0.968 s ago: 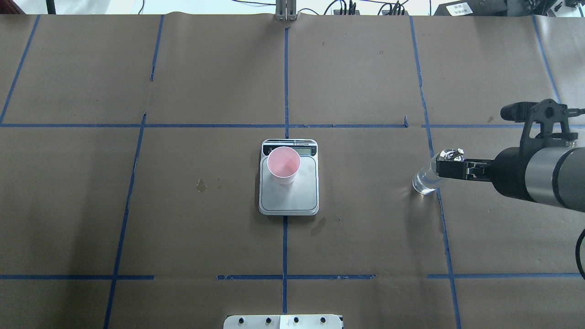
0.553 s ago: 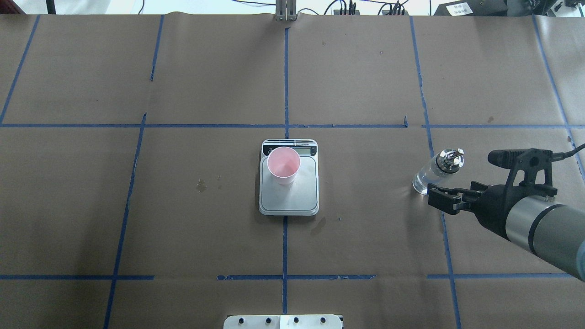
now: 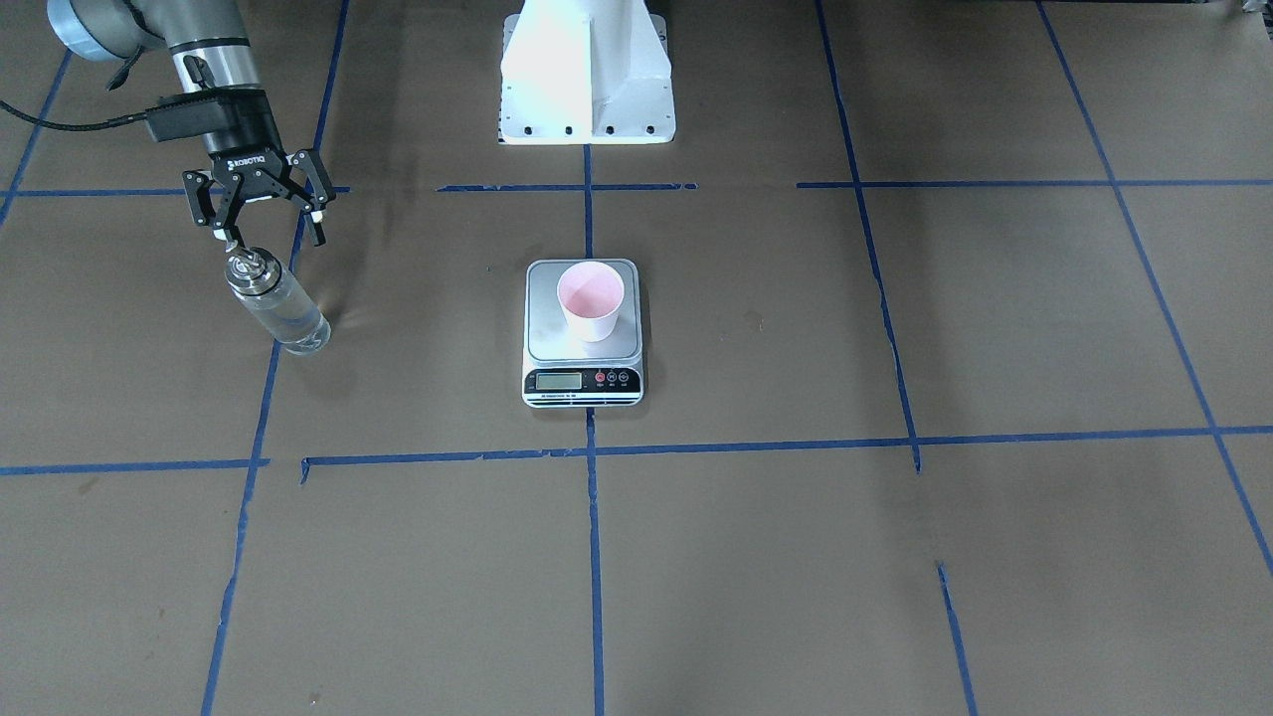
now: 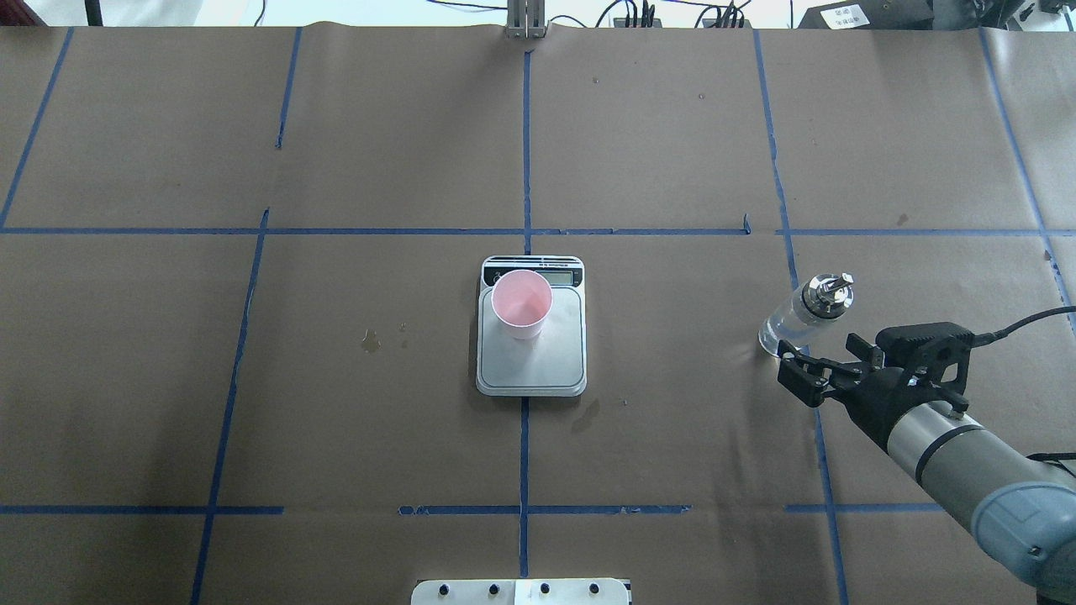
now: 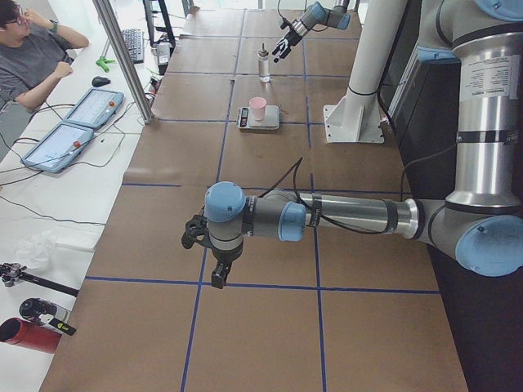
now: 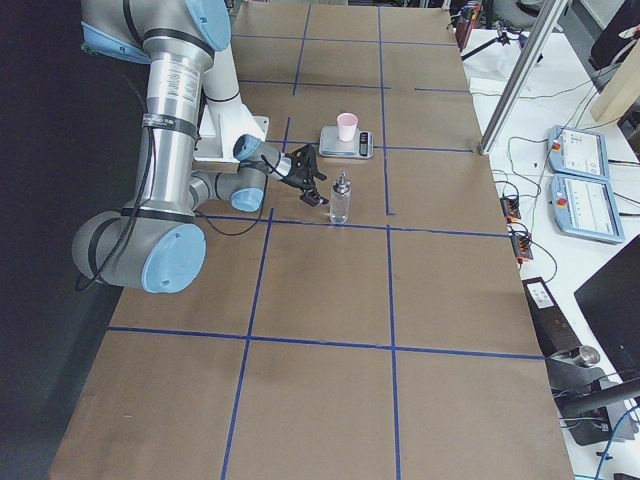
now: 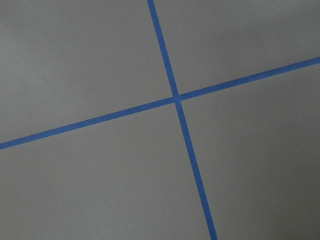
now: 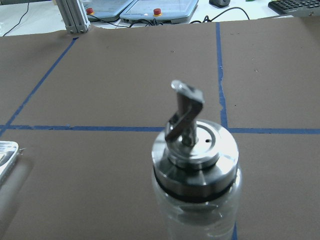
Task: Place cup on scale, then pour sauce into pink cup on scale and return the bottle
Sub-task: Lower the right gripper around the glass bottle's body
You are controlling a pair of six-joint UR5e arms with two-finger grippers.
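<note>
Cup (image 4: 521, 304) sits upright on the scale (image 4: 538, 370), toward the display end of the platform, so step one reads as done. I can't tell whether there's liquid in the cup.

Bottle (image 4: 797, 319) stands upright on the table (image 4: 672, 126) on a blue tape line (image 4: 820, 445), well apart from the scale on my right side. No sauce shows through the clear glass.

Right gripper (image 3: 267, 221) has its jaws spread wide with nothing in them. It is just beside the bottle on the robot's side and not touching. The wrist view looks down on the steel cap with the spout sticking up.

Left gripper (image 5: 217, 273) is parked high over bare table, far from everything. Its jaws are open, though only the side view shows it.

Handling, my guess: the glass is rigid, smooth and slippery, and it breaks if dropped. Any liquid probably keeps the weight low. I'd clamp the glass body around mid-height, below the cap, never on the spout. Grip firmly and squarely so it doesn't rotate when tilted. The cup looks light and would likely slide or tip if the spout nudges it.
</note>
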